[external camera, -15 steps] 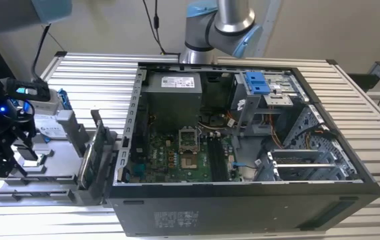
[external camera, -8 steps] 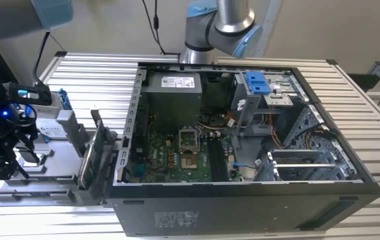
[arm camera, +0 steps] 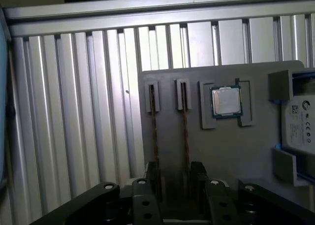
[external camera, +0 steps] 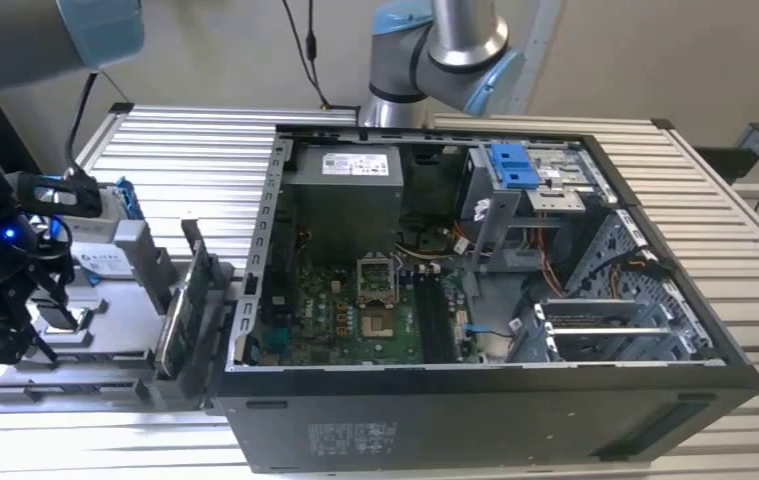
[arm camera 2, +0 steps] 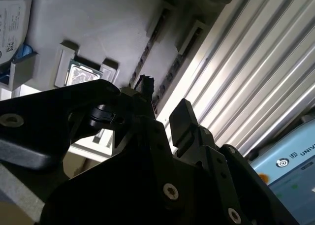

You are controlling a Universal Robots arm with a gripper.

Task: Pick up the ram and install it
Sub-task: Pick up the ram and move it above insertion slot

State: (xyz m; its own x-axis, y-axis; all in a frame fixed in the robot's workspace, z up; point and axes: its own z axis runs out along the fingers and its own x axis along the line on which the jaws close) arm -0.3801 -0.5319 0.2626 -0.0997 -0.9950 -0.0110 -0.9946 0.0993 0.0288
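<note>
- The black two-fingered gripper (arm camera: 173, 179) hangs low over a flat grey plastic parts tray (arm camera: 231, 151). The tray lies at the exterior view's lower left on a ribbed aluminium table (arm camera: 74, 112).
- Its fingers (arm camera: 198, 173) stand apart with bare tray showing between them, and they clasp nothing.
- The ram (arm camera: 186, 131), a slim dark circuit-board stick, stands on its long edge in a slot of the tray. In the first wrist view it is edge-on, a thin line.
- Its long axis runs along the table's ribs. One end sits in a raised grey holder (arm camera: 183, 94). The other end reaches in between the fingers, closer to one of them (whether it touches that finger I cannot tell).
- A second dark stick (arm camera: 154, 131) of the same kind stands parallel just beside the ram and ends at the other finger.
- A square silver processor chip (arm camera: 226, 101) with a green rim lies flat in a recess of the tray, beside the ram's holder.
- A hard drive (arm camera: 299, 124) at the tray's edge bears a white label with dark print and a round mark.
- The black tower computer case (external camera: 486, 425) lies open on its side across the middle of the exterior view. Its near wall carries a block of pale print.
- The grey power supply (external camera: 346, 195) inside the case has a white printed label.
- A pale blue arm cover (arm camera 2: 290, 161) in the second wrist view bears dark lettering.
</note>
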